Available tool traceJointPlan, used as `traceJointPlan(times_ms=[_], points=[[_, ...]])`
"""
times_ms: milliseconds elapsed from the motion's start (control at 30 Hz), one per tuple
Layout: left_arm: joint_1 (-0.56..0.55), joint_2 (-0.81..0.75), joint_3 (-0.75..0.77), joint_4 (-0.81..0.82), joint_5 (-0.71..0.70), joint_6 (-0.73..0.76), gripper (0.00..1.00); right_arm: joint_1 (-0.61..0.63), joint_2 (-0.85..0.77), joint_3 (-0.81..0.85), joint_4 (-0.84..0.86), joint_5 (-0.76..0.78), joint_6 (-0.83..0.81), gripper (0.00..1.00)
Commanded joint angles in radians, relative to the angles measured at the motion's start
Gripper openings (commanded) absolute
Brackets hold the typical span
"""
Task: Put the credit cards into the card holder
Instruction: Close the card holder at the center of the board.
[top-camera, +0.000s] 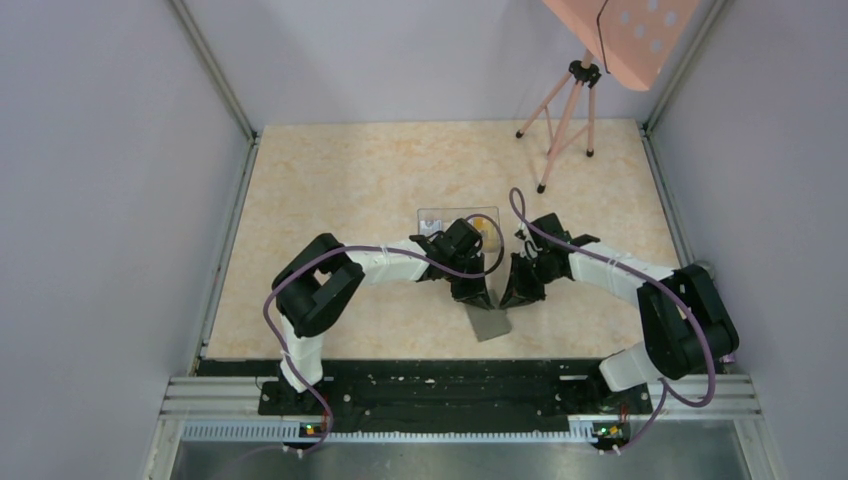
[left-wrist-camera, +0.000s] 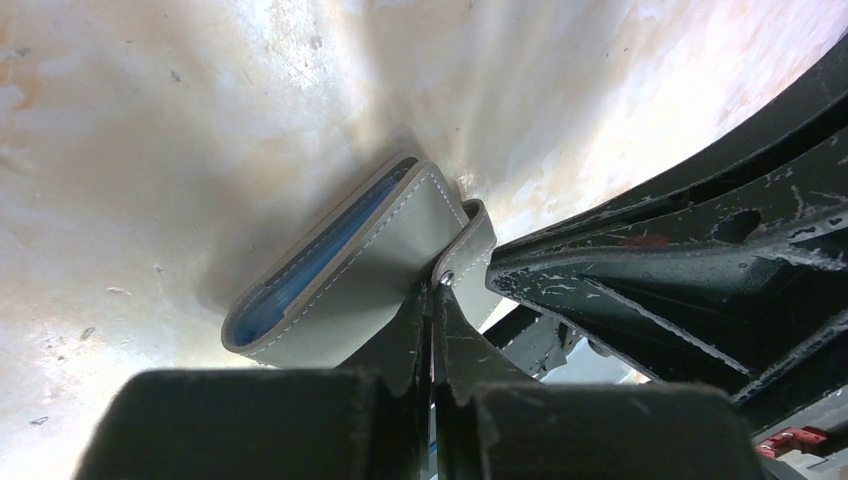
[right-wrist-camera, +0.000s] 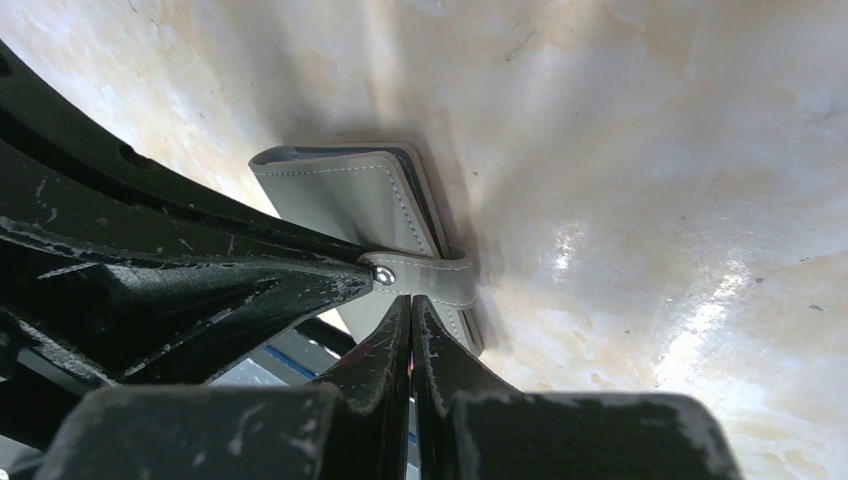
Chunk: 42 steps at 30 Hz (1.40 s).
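The card holder (top-camera: 490, 322), a grey wallet, lies folded on the table near the front. The left wrist view shows it (left-wrist-camera: 370, 270) with its light blue inside along the open edge. Its snap tab (right-wrist-camera: 425, 275) wraps over one edge. My left gripper (left-wrist-camera: 433, 292) is shut, with its tips at the snap stud. My right gripper (right-wrist-camera: 411, 300) is shut, with its tips against the tab's lower edge. In the top view both grippers, left (top-camera: 478, 298) and right (top-camera: 508, 298), meet over the wallet's far edge. An orange-yellow credit card (top-camera: 483, 222) shows in the clear box.
The clear plastic box (top-camera: 440, 216) stands just behind the left gripper. A pink tripod stand (top-camera: 562, 120) is at the back right. Grey walls close in the table on three sides.
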<state>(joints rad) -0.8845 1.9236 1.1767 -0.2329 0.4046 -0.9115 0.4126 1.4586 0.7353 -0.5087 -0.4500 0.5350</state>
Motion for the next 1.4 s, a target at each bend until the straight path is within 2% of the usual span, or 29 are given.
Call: traceJointPlan(times_ms=[0, 367, 700, 1067, 1367], points=[[-0.006, -0.007, 0.016, -0.021, -0.009, 0.015, 0.00, 0.016, -0.014, 0.036, 0.040, -0.035, -0.001, 0.00], [-0.036, 0.014, 0.026, -0.099, -0.059, 0.055, 0.00, 0.047, 0.065, 0.005, 0.086, -0.044, 0.003, 0.00], [-0.061, 0.047, -0.010, -0.139, -0.145, 0.076, 0.00, 0.100, 0.125, -0.036, 0.019, 0.083, -0.007, 0.00], [-0.112, 0.147, -0.016, -0.180, -0.236, 0.100, 0.00, 0.154, 0.122, -0.096, -0.025, 0.200, -0.005, 0.00], [-0.149, 0.168, 0.029, -0.291, -0.384, 0.134, 0.00, 0.182, 0.126, -0.156, 0.000, 0.233, 0.024, 0.00]])
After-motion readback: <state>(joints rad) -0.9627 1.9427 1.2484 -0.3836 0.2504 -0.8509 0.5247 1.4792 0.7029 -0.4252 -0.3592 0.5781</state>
